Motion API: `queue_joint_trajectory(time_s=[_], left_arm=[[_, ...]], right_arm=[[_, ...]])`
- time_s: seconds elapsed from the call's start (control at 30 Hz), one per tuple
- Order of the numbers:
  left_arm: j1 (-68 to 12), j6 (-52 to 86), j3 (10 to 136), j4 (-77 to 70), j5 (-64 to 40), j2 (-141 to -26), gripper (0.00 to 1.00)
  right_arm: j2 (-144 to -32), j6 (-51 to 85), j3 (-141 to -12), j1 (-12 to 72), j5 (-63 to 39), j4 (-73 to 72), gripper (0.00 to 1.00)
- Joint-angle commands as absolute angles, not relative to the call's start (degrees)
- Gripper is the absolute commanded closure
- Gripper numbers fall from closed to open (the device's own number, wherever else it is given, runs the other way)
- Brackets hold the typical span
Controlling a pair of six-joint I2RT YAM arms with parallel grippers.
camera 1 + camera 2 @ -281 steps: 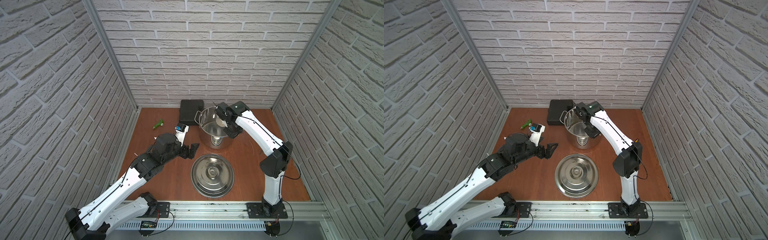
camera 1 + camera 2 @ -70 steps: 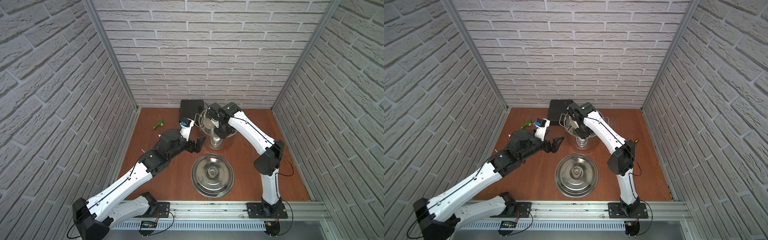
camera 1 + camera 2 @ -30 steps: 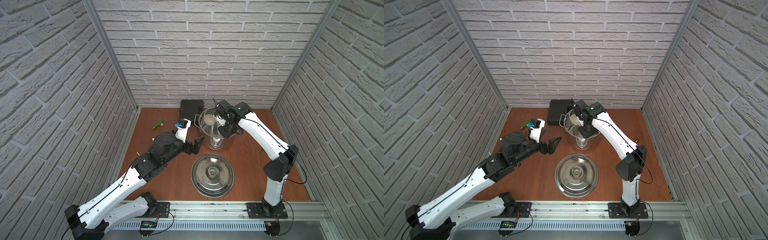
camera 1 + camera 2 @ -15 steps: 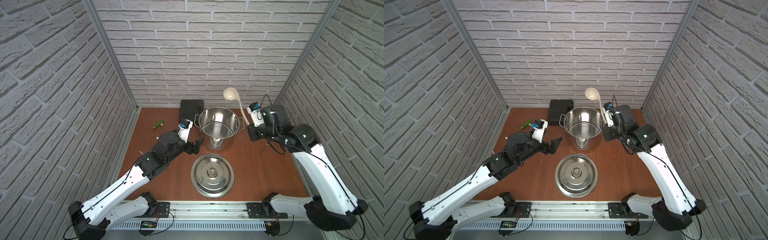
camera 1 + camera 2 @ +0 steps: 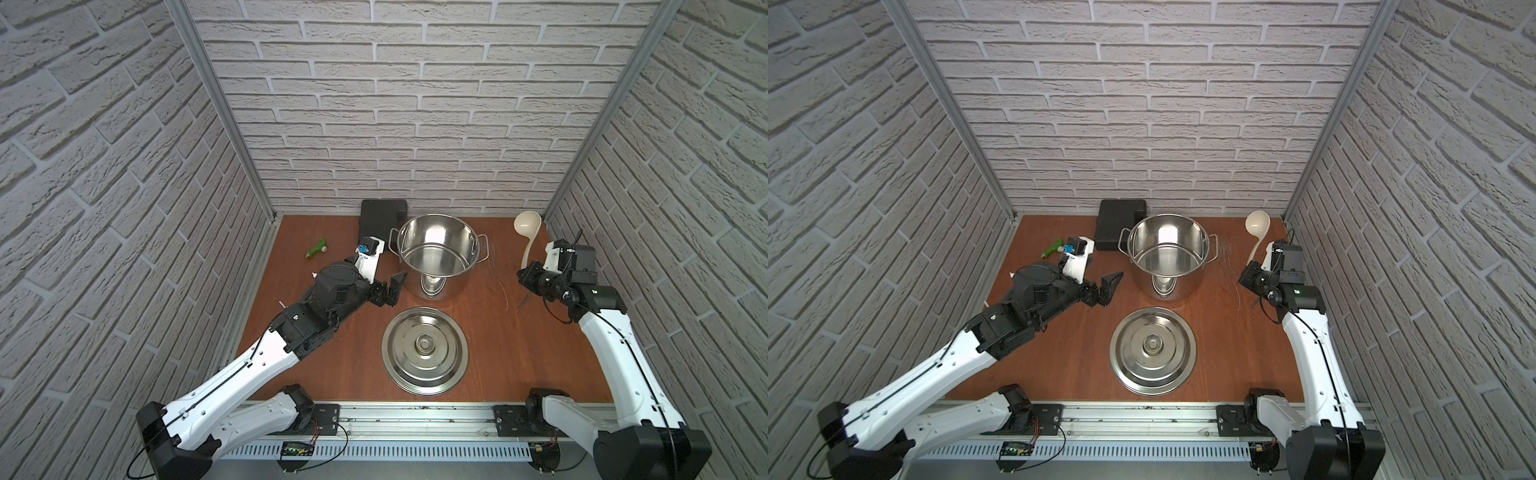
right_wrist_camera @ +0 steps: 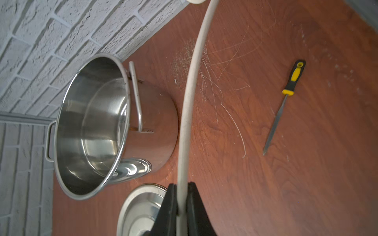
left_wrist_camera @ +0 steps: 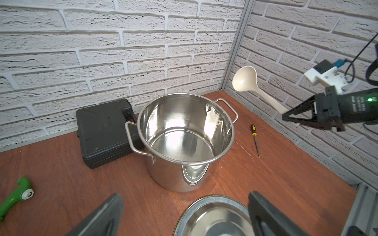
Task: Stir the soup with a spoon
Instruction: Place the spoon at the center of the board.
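To the right of the stockpot [image 5: 438, 235], clear of its rim and up in the air: one cream ladle [image 5: 527, 223], held near the handle's end by the right gripper [image 5: 523, 275]. Its long axis is steep, rising from the fingers toward the back wall. The bowl is topmost with its hollow turned toward the stockpot, and the handle is gently bowed. The fingers [image 6: 169, 204] are pressed narrow on the handle, one on each side.

Left of the stockpot, by its front: left gripper [image 5: 391, 289], fingers spread wide, nothing between them, apart from the steel.

Stockpot: upright on the table [image 5: 519, 353], mouth up, loop handles to left and right.

Also on the table:
- Round steel lid [image 5: 399, 353], knob showing at centre, in front of the stockpot with a strip of wood between.
- Black case [image 5: 380, 218], behind the stockpot's left handle.
- Green tool [image 5: 316, 248], farther left.
- Slim file [image 6: 284, 106] with a yellow-and-black grip, lying flat to the right of the stockpot.

Views: the right wrist view shows the pinch on the handle close up but cuts the bowl at the frame edge. The left wrist view shows the whole ladle [image 7: 244, 79] against the right wall. The file is plain in both wrist views and only a thin streak in both top views.

Room: the bowl is close to the corner post where the back and right walls meet. Open wood lies between the stockpot and the right wall, broken only by the file.
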State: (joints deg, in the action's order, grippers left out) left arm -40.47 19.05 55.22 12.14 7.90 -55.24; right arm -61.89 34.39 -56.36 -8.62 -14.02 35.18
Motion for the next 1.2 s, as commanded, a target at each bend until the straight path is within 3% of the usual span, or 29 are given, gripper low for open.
queue_joint_trajectory(time_s=[0.0, 0.17, 0.5, 0.7, 0.87, 0.97, 1.07, 1.17], left_arm=[[-40.7, 18.5, 56.7, 11.8, 6.3, -55.2, 0.02], [-40.7, 18.7, 56.1, 13.0, 6.1, -53.4, 0.02], [-40.7, 18.4, 54.4, 13.0, 6.4, -51.8, 0.02], [-40.6, 18.4, 54.2, 13.5, 7.2, -52.3, 0.02], [-40.4, 19.9, 54.8, 16.7, 8.4, -53.0, 0.02], [-40.3, 19.3, 54.6, 17.5, 7.8, -52.5, 0.02], [-40.3, 16.8, 55.8, 21.0, 8.6, -52.6, 0.02], [-40.3, 12.5, 57.4, 24.6, 12.6, -54.0, 0.02]], right_arm=[[-64.2, 41.6, -52.7, -9.5, -23.6, 20.8, 0.97], [-71.3, 42.8, -48.4, -10.0, -32.8, 14.6, 0.97], [-72.7, 42.1, -39.5, -10.0, -35.6, 10.7, 0.94], [-72.6, 39.5, -36.2, -10.5, -33.6, 13.3, 0.71], [-70.9, 35.3, -36.6, -10.6, -28.8, 19.4, 0.31], [-68.4, 32.0, -38.0, -10.6, -24.2, 25.0, 0.16], [-64.5, 28.0, -40.3, -10.5, -19.6, 30.3, 0.08], [-60.2, 23.9, -44.7, -10.3, -12.6, 34.3, 0.08]])
